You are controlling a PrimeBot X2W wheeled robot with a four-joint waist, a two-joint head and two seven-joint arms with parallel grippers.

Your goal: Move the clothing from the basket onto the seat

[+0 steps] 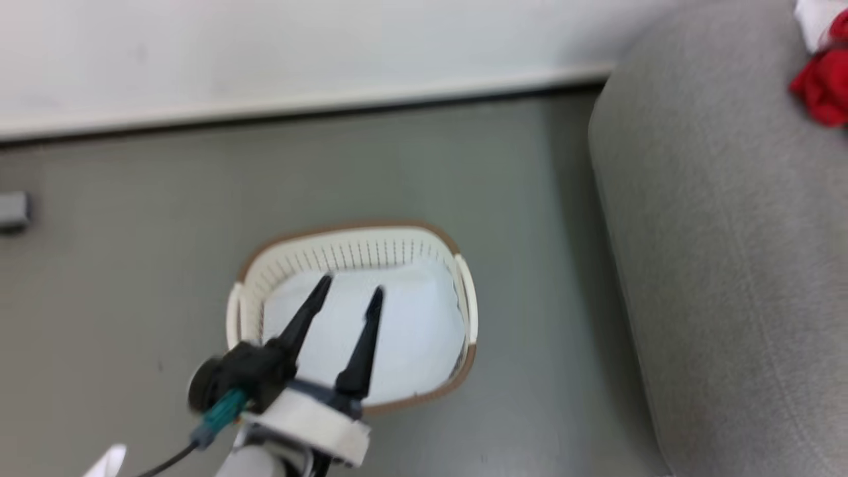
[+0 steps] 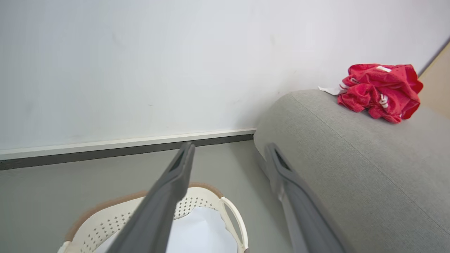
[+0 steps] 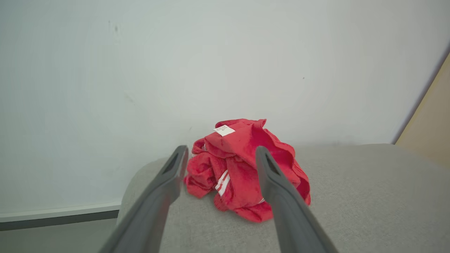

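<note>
Both pairs of jaws stand wide and hold nothing. The left gripper rises from about 7 o'clock in the head view, its two dark fingers splayed above the open mouth of the basket. The right gripper, seen in its own wrist view, has its fingers spread either side of the clothing without closing on it. The clothing is out of the basket and lies in a crumpled red heap on the seat, white stripes showing at the front of the heap and a small white label on top. In the head view the seat fills the 3 o'clock side and the red heap sits far up at 1 to 2 o'clock, cut by the picture's edge, well apart from the basket. The basket stands on the grey floor at about 6 o'clock, near the seat's rounded end but not touching it, brown rim up. A plain white cloth lies flat in its bottom. In the left wrist view the clothing rests at 2 o'clock on top of the seat, close to the white wall. A small pale scrap shows just beside it at its 9 o'clock side, perhaps more white fabric, though it is too small to tell.
</note>
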